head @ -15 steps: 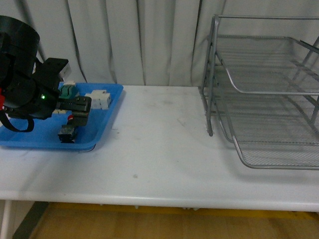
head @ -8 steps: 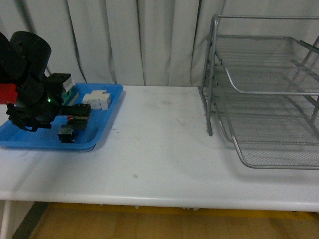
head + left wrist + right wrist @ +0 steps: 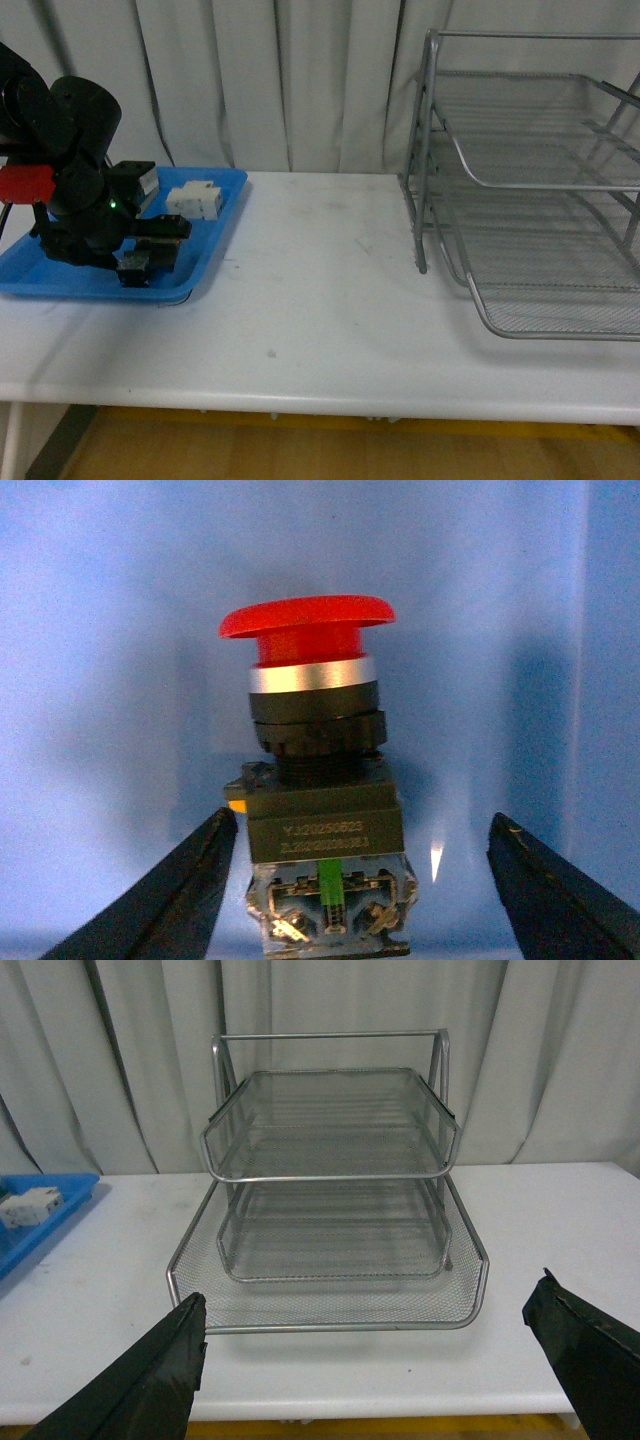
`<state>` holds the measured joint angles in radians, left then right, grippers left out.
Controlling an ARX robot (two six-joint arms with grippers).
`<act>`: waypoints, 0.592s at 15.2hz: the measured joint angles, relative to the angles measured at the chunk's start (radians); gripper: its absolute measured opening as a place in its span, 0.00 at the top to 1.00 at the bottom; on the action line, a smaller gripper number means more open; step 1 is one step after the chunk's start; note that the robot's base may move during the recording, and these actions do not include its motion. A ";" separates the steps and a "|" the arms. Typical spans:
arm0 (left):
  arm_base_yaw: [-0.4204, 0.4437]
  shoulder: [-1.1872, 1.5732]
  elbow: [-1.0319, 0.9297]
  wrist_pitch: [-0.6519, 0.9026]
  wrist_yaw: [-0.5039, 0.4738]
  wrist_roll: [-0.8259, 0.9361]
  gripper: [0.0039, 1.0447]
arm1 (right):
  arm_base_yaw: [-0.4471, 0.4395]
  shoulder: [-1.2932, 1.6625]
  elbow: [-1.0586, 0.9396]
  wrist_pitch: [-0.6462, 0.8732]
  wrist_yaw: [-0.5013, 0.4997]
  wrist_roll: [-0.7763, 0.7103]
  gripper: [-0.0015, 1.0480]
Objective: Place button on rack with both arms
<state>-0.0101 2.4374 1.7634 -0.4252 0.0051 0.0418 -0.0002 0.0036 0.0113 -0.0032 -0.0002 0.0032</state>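
Black left gripper (image 3: 360, 818), open, straddles the red-capped black push-button (image 3: 315, 780) at frame centre, seemingly off-centre; closing may topple it. Right gripper (image 3: 370, 1290): open.

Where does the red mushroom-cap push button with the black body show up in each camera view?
Front view: far left, the red-capped push button lies in the flat blue plastic tray.
Left wrist view: the button fills the middle, tray behind it.
Right wrist view: not in it.
Shared landmark: the blue tray, whose corner shows there too.
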 joint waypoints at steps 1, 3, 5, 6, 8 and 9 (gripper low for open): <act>-0.002 0.004 0.000 0.000 -0.001 0.000 0.35 | 0.000 0.000 0.000 0.000 0.000 0.000 0.06; -0.005 0.009 0.000 0.000 -0.004 0.000 0.56 | 0.000 0.000 0.000 0.000 0.000 0.000 0.06; -0.006 0.009 0.001 0.008 -0.003 0.000 0.64 | 0.000 0.000 0.000 0.000 0.000 0.000 0.06; -0.008 0.008 0.000 0.023 0.006 0.000 0.64 | 0.000 0.000 0.000 0.000 0.000 0.000 0.06; -0.011 -0.038 -0.061 0.082 0.019 0.012 0.65 | 0.000 0.000 0.000 0.000 0.000 0.000 0.06; -0.013 -0.089 -0.119 0.125 0.034 0.020 0.65 | 0.000 0.000 0.000 0.000 0.000 0.000 0.06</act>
<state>-0.0231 2.3482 1.6444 -0.3000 0.0391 0.0616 -0.0002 0.0036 0.0113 -0.0032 -0.0002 0.0032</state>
